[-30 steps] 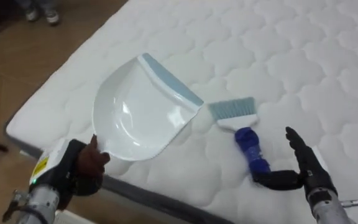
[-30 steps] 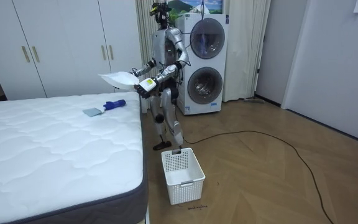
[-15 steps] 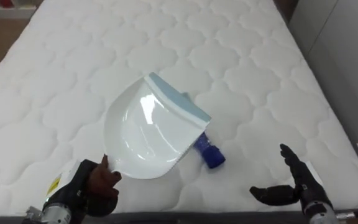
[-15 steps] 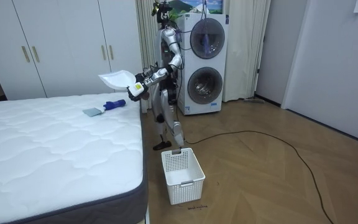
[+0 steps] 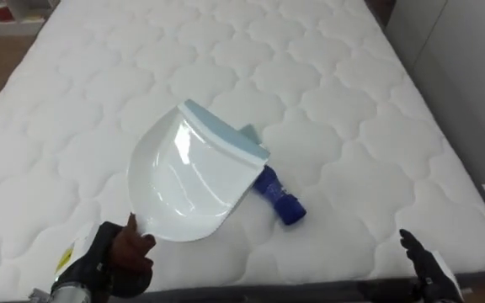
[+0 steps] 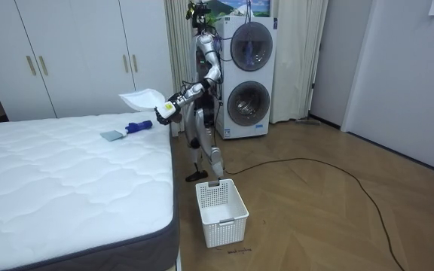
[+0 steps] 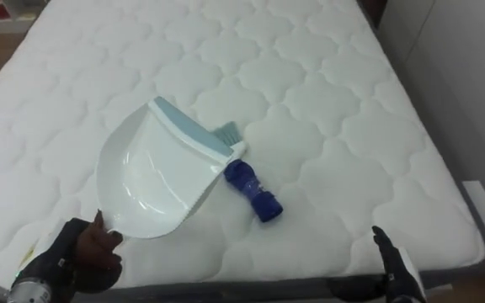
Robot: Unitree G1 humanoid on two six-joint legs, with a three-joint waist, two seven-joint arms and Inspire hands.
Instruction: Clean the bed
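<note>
dustpan (image 5: 188, 189), white with a pale blue lip, is held up over the bed (image 5: 352, 109) by the left hand (image 5: 116, 257), whose dark fingers are clamped round its handle at the lower left. the pan is tilted, its open mouth turned away from the robot toward the middle of the bed. on the white quilted bed top just beyond the pan lies the hand brush (image 5: 278, 200). its blue handle points toward the near edge of the bed, and a little of its pale bristles peeps out behind the pan's lip, the rest of the head hidden. the right hand (image 5: 423, 263) shows at the lower right over the bed's near edge, fingers straight and apart, holding nothing and well clear of the brush. in the room view the robot stands upright at the corner of the bed, in front of two stacked washing machines (image 6: 249, 75). a white laundry basket (image 6: 221, 211) sits on the wooden floor (image 6: 315, 218) near it, and white wardrobes (image 6: 74, 56) stand behind the bed.
</note>
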